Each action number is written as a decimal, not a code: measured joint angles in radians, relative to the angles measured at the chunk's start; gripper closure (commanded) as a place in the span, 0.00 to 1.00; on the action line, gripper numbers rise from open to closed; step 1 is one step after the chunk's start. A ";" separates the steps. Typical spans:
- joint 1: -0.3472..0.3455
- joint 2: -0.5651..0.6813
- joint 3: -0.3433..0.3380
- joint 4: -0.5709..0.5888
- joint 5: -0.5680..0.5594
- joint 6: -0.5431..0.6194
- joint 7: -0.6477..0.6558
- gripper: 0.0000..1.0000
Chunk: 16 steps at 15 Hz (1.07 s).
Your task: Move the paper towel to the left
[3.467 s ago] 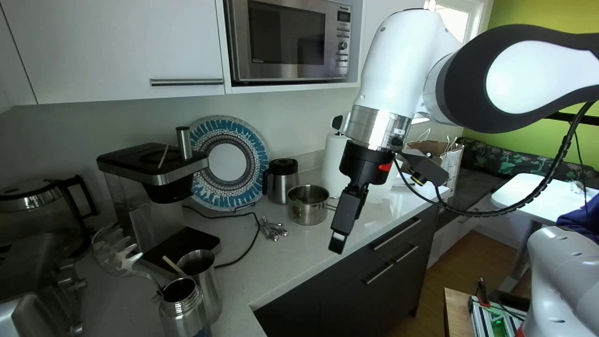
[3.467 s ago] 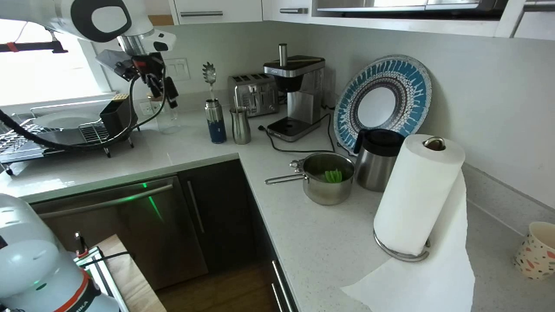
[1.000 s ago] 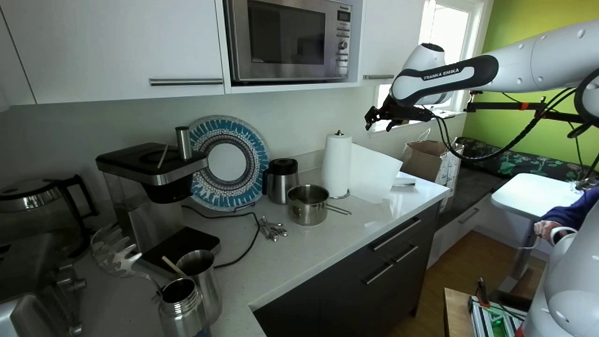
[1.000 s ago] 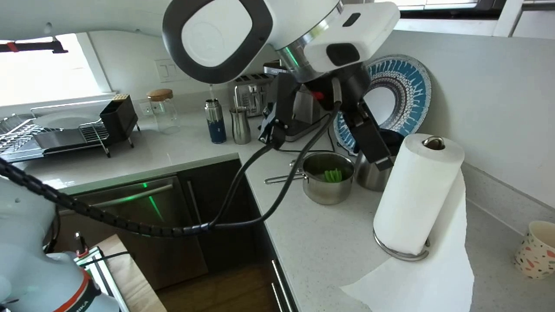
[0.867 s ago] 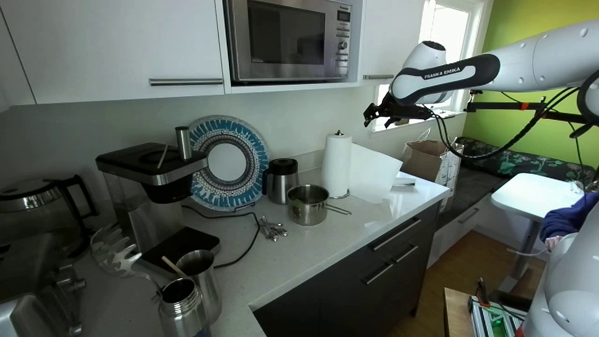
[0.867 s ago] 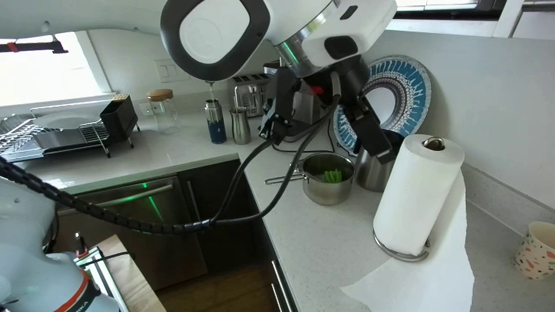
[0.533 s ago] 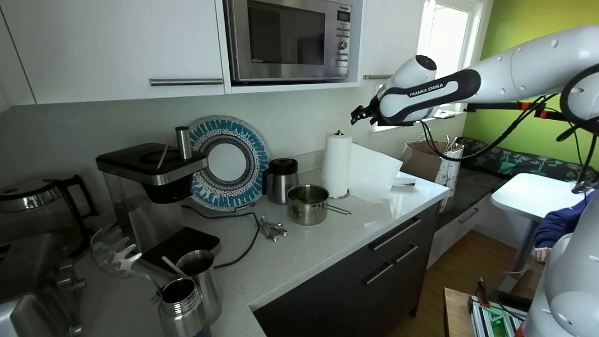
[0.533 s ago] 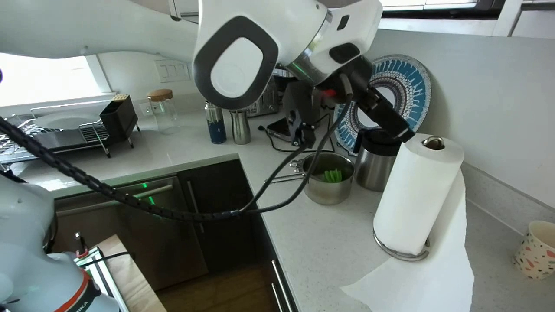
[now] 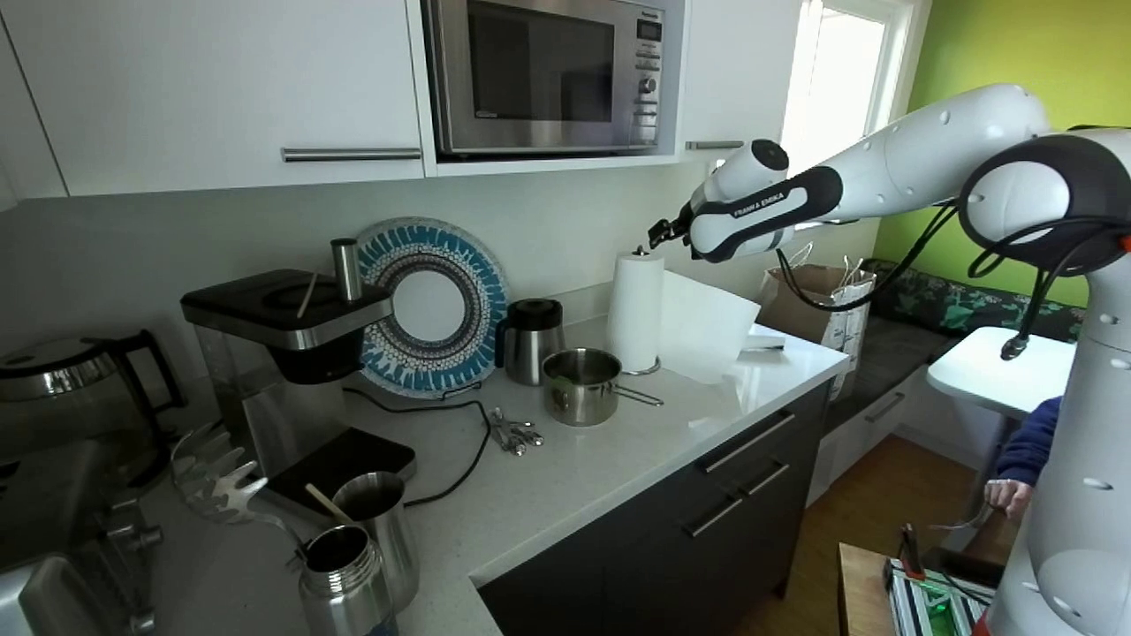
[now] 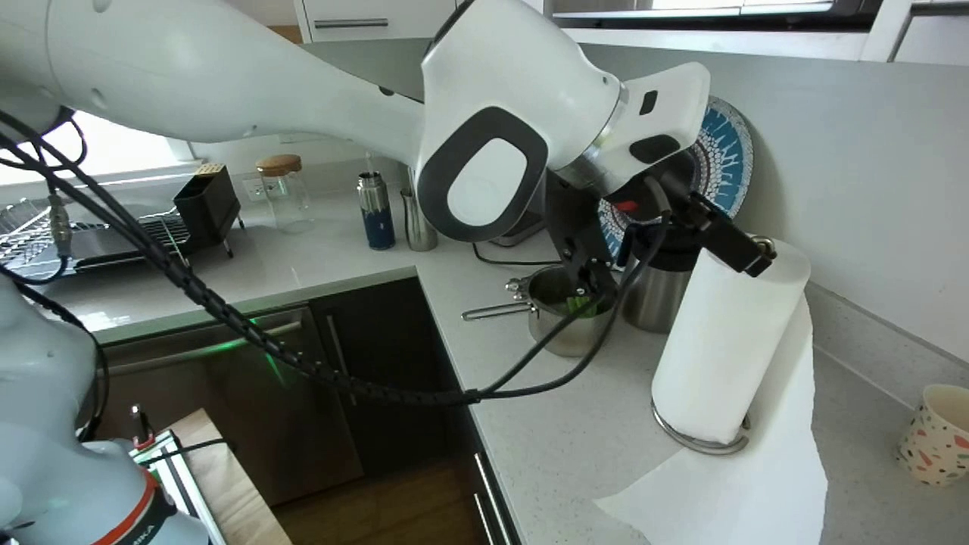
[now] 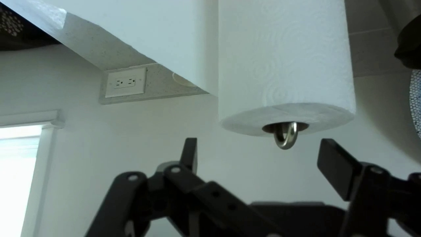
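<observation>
It's one claw (image 11: 260, 159), two fingers (image 11: 338, 169), one paper towel roll (image 10: 723, 356), one patterned plate (image 9: 430, 306), one saucepan (image 9: 581, 402), one microwave (image 9: 541, 71), one coffee maker (image 9: 287, 305), one spotted cup (image 10: 931, 446)!

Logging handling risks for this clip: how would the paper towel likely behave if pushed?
The paper towel would probably tip if pushed near its top, standing tall on a wire base little wider than itself. Its loose sheet, trailing onto the counter, looks floppy and may drag or unroll.

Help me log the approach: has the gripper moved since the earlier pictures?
Yes. In an exterior view, the gripper has moved toward the unmoved paper towel roll and now overlaps its top edge.
</observation>
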 measured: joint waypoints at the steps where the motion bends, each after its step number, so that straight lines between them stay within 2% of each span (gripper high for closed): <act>1: 0.000 0.021 -0.002 0.025 0.000 0.000 0.000 0.10; 4: 0.001 0.085 -0.006 0.100 -0.005 0.000 0.005 0.23; 5: 0.002 0.108 -0.008 0.124 -0.007 0.000 0.013 0.23; 6: 0.003 0.129 -0.010 0.146 -0.009 0.000 0.021 0.27; 7: 0.006 0.151 -0.013 0.167 -0.011 0.000 0.029 0.22; 8: 0.010 0.171 -0.017 0.187 -0.014 0.000 0.038 0.22; 11: 0.023 0.221 -0.031 0.232 -0.025 0.000 0.064 0.30; 12: 0.032 0.233 -0.037 0.244 -0.030 0.000 0.072 0.39; 13: 0.044 0.240 -0.047 0.250 -0.039 0.000 0.085 0.40; 14: 0.060 0.244 -0.060 0.253 -0.053 0.000 0.103 0.46; 16: 0.102 0.244 -0.096 0.252 -0.088 0.000 0.151 0.47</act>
